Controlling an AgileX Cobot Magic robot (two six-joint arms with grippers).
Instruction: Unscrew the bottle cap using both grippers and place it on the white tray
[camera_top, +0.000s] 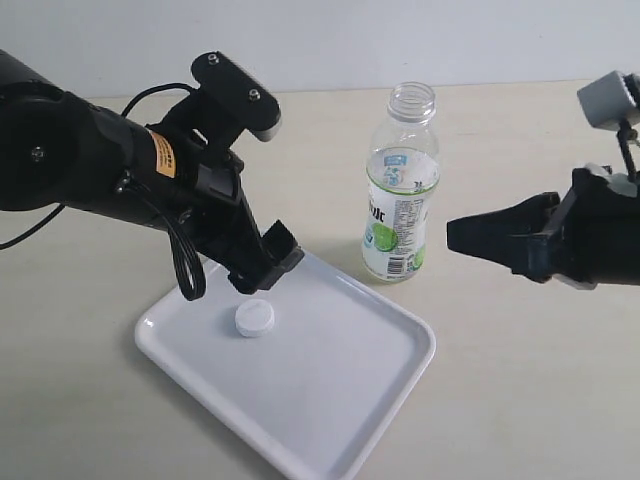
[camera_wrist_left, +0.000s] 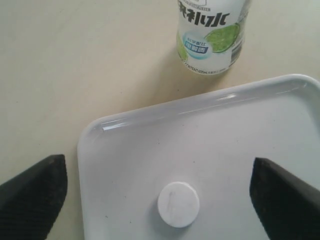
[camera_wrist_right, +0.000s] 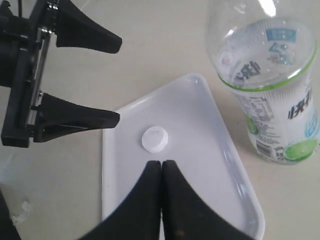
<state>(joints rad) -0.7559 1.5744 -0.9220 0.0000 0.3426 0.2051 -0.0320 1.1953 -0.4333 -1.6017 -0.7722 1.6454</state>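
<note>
tray (camera_top: 340, 400), white and nearest, carries the bottle cap (camera_top: 255, 318) lying flat and free; left gripper (camera_top: 265, 265) hovers just above it, jaws wide and empty. beyond, the bottle (camera_top: 400, 200) stands upright, uncapped, beside the tray; right gripper (camera_top: 452, 235) pinched together on nothing, apart from the bottle. task looks done
</note>
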